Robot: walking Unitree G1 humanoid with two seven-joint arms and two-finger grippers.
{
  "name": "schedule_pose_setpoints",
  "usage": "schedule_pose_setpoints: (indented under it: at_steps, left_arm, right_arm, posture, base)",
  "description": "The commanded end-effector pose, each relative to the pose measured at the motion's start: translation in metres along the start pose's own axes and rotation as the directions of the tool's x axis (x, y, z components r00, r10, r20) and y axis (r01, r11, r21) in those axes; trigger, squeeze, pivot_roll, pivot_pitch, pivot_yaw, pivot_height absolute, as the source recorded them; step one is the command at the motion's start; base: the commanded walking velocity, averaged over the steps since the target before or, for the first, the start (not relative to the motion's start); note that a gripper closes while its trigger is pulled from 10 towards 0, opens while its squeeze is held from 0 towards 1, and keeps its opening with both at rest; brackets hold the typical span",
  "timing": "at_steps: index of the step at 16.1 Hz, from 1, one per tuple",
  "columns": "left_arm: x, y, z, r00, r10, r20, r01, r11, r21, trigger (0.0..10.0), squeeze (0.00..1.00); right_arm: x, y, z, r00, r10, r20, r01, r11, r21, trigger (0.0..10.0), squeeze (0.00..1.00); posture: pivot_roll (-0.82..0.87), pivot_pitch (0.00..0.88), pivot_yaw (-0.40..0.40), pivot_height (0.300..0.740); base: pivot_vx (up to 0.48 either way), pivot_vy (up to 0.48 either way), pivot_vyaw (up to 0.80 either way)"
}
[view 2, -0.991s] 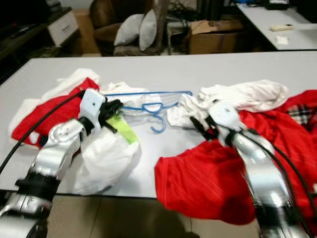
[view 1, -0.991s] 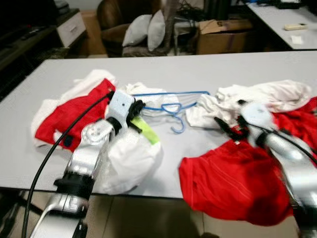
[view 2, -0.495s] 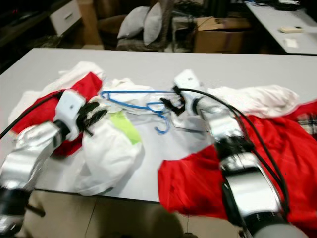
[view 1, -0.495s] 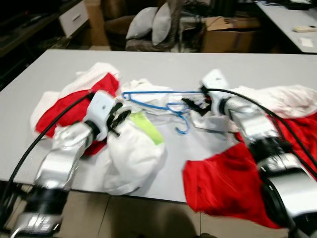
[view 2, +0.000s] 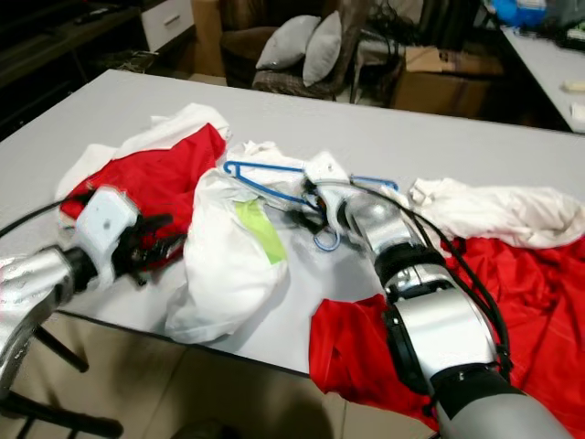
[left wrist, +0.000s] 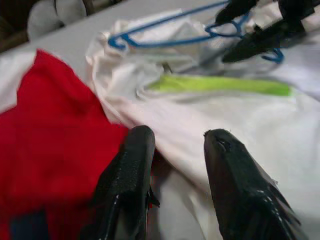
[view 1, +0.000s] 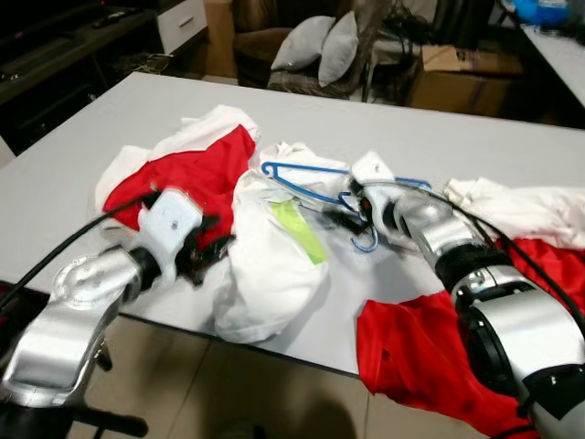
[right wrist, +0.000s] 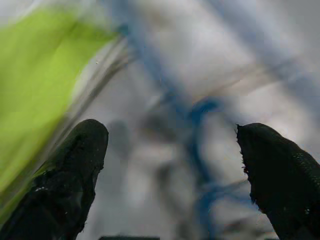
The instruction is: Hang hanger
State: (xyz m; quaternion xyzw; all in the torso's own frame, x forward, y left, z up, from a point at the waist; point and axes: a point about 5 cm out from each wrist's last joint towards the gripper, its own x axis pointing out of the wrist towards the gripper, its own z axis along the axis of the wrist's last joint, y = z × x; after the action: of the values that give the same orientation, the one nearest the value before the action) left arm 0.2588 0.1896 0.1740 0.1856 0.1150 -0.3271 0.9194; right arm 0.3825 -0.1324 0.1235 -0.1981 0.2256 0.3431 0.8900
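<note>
Left eye view showed the right hand point(view 1: 345, 203) reaching over a grey tabletop point(view 1: 137, 110) strewn with laundry, its black fingers point(right wrist: 75, 165) spread apart right at the neck of a blue hanger point(view 1: 302, 176). That hanger lay flat on a white garment point(view 1: 274, 265) with a lime-green stripe point(view 1: 300, 232); its hook point(view 1: 366, 242) curled just beside the hand, while its triangular frame stretched away from the fingertips toward the far side of the tabletop. Whether the fingers touched the wire could not be told; the right wrist view was blurred, with the blue wire between the two spread fingers and the green stripe off to one side.

The left hand point(left wrist: 177, 145) hovered low at the near edge of the tabletop, its fingers also apart and gripping nothing. Just ahead of it met the edge of a red garment point(view 1: 196, 174) and the white one, with the hanger well beyond its fingertips. Behind the right arm lay another red garment point(view 1: 420, 357) hanging over the tabletop's edge, and a second white cloth point(view 1: 521, 206) farther out. Grey cushions point(view 1: 320, 46) sat on a dark chair beyond the tabletop.
</note>
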Motion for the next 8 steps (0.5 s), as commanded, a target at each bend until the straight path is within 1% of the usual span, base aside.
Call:
schedule_pose_setpoints:
  at_steps: [1,2,3,4,5,6,7,8]
  left_arm:
    - [-0.004,-0.001,0.009,0.999,-0.040,0.013,0.040,0.999,0.001,10.0,0.00]
    - [-0.003,-0.002,0.010,0.998,-0.054,0.011,0.054,0.999,-0.001,10.0,0.00]
    - [0.004,-0.006,0.012,0.994,-0.111,0.017,0.111,0.994,-0.014,10.0,0.00]
    - [0.011,-0.008,0.015,0.988,-0.153,0.029,0.153,0.988,-0.029,10.0,0.00]
    - [0.020,-0.007,0.021,0.985,-0.165,0.053,0.167,0.985,-0.032,10.0,0.00]
    - [0.027,-0.005,0.028,0.983,-0.154,0.096,0.160,0.985,-0.066,10.0,0.00]
    - [0.030,-0.006,0.031,0.981,-0.157,0.115,0.167,0.982,-0.083,10.0,0.00]
    - [0.033,-0.008,0.034,0.976,-0.172,0.131,0.186,0.978,-0.099,10.0,0.00]
  right_arm:
    - [-0.003,0.001,-0.010,0.994,0.094,-0.054,-0.093,0.995,0.028,10.0,0.00]
    - [-0.005,0.000,-0.010,0.992,0.112,-0.054,-0.110,0.993,0.037,10.0,0.00]
    - [-0.012,-0.006,-0.003,0.986,0.166,-0.015,-0.163,0.981,0.103,10.0,0.00]
    - [-0.020,-0.013,0.007,0.972,0.227,0.055,-0.232,0.959,0.160,10.0,0.00]
    - [-0.032,-0.024,0.021,0.953,0.259,0.155,-0.287,0.937,0.200,10.0,0.00]
    - [-0.044,-0.035,0.032,0.936,0.255,0.244,-0.314,0.917,0.245,10.0,0.00]
    - [-0.052,-0.041,0.039,0.918,0.260,0.300,-0.342,0.902,0.262,10.0,0.00]
    - [-0.060,-0.046,0.039,0.907,0.275,0.318,-0.359,0.901,0.244,10.0,0.00]
  posture:
    - [0.22,0.000,0.001,0.740]
    - [0.21,0.000,0.004,0.740]
    - [0.16,0.000,0.022,0.740]
    - [0.13,0.000,0.039,0.740]
    - [0.10,0.000,0.054,0.740]
    - [0.08,0.000,0.063,0.740]
    - [0.06,0.000,0.073,0.740]
    - [0.03,0.000,0.084,0.740]
  base:
    - [0.000,0.000,0.00]
    - [0.000,0.000,0.00]
    - [0.000,0.000,0.00]
    - [0.000,0.000,0.00]
    - [0.000,0.000,0.00]
    - [0.000,0.000,0.00]
    - [0.000,0.000,0.00]
    - [0.000,0.000,0.00]
